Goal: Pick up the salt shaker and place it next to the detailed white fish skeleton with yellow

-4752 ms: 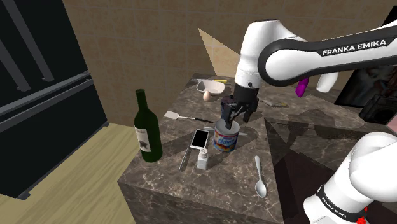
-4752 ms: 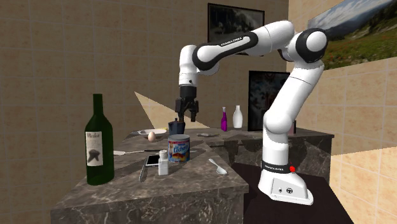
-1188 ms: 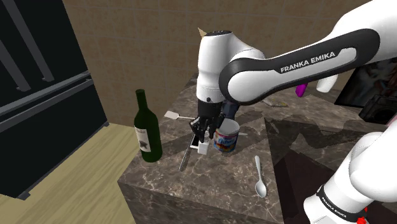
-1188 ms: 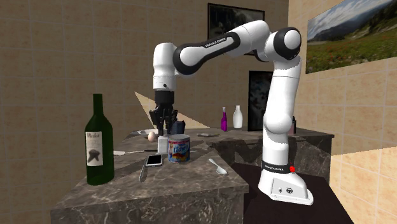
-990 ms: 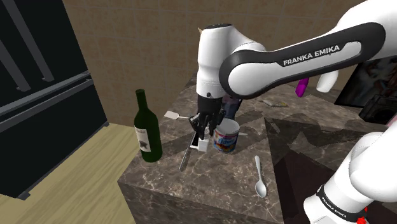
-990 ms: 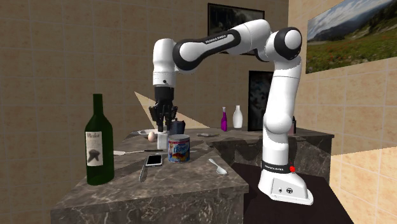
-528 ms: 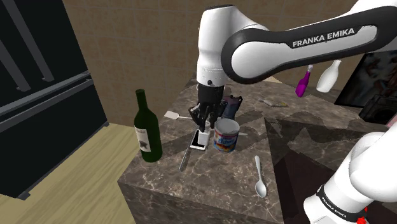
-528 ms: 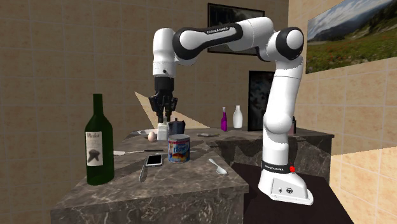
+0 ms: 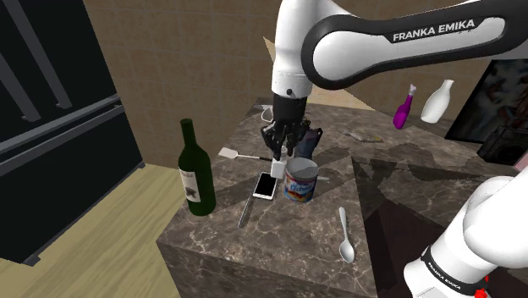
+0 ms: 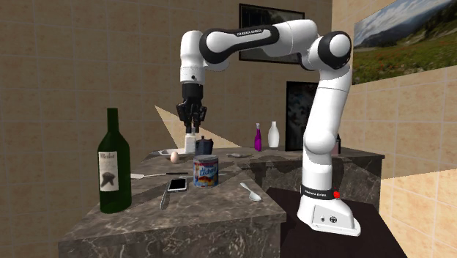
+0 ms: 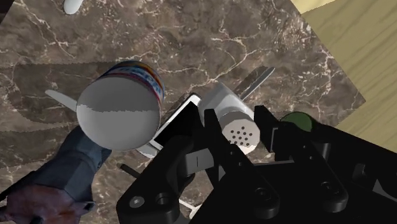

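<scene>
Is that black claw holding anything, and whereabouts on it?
Yes: the gripper clasps the white salt shaker by its sides near the holed top, above the counter.

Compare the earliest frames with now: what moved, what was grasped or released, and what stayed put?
The gripper left its spot above the can, came down on the salt shaker standing beside the phone, shut on it and lifted it. The shaker now hangs clear of the counter, held over the phone. Wine bottle, can, phone, knife and spoon stayed put.
</scene>
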